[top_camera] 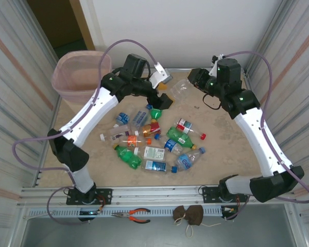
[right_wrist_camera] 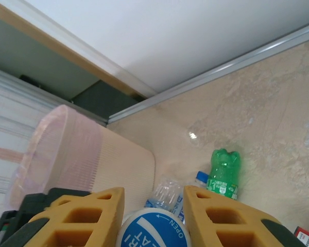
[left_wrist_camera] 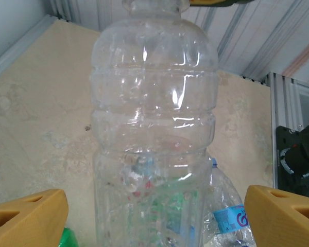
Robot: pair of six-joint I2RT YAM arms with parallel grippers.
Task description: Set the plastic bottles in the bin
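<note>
A large clear plastic bottle (top_camera: 179, 88) hangs above the table's far middle. My right gripper (right_wrist_camera: 152, 201) is shut on its blue-and-white cap (right_wrist_camera: 153, 235). In the left wrist view the bottle's ribbed body (left_wrist_camera: 154, 108) stands between the yellow fingers (left_wrist_camera: 28, 216), with a gap on each side. My left gripper (top_camera: 167, 94) is open around it. Several other plastic bottles (top_camera: 154, 141), clear and green, lie in a loose pile mid-table. The pale-pink bin (top_camera: 62, 82) stands at the far left, beyond the left arm; the right wrist view shows its wall (right_wrist_camera: 82, 159).
A green bottle (right_wrist_camera: 224, 172) and a clear blue-capped one lie below the right gripper. A clear bottle with a blue label (left_wrist_camera: 232, 216) lies under the left gripper. Orange-handled pliers (top_camera: 135, 215) and a brown pouch (top_camera: 188, 214) rest on the front rail. Corrugated walls close both sides.
</note>
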